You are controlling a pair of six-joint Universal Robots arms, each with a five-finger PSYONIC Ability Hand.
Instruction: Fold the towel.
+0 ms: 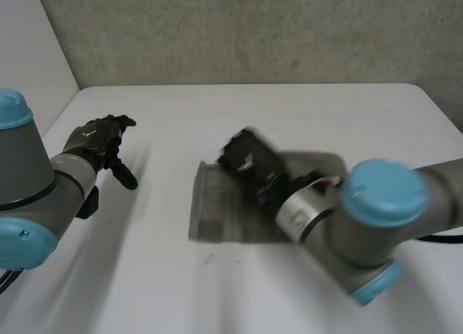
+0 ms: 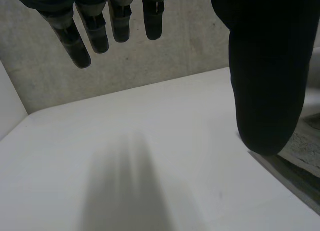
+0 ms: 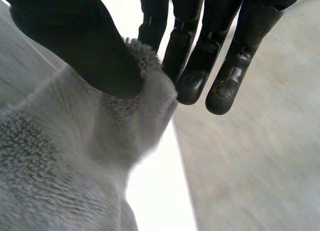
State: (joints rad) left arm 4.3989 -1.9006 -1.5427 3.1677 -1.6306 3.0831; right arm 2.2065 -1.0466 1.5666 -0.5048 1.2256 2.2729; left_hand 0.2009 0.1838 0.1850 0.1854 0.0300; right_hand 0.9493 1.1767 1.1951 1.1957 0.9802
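At the middle of a white table (image 1: 304,110), a grey fleecy towel (image 1: 217,218) is shown lying mostly flat, with its right end lifted and being brought over to the left. The right arm (image 1: 376,218) is stretched across the cloth, and the right hand (image 1: 249,160) is over its left part, carrying the lifted end. In the right wrist view a bunched fold of the pile is pinched under the thumb (image 3: 80,46) against the nearest of the fingers (image 3: 222,86), while the rest of them are held almost straight beside it. Well apart from the towel, the left hand (image 1: 98,139) is held above bare tabletop at the end of the left arm (image 1: 29,197). Its fingers are extended and its thumb spread wide, and nothing is held.

The step in hand is judged to be the first fold, with one edge gripped and lifted and no layer yet laid over. For the next move, the pinched edge would need to be laid down square on the opposite side. The soft pile is likely to sag or slip from so small a pinch.

The tabletop is seen to be smooth, matt and rounded at its far corner. It is backed by a rough grey wall (image 1: 253,30).
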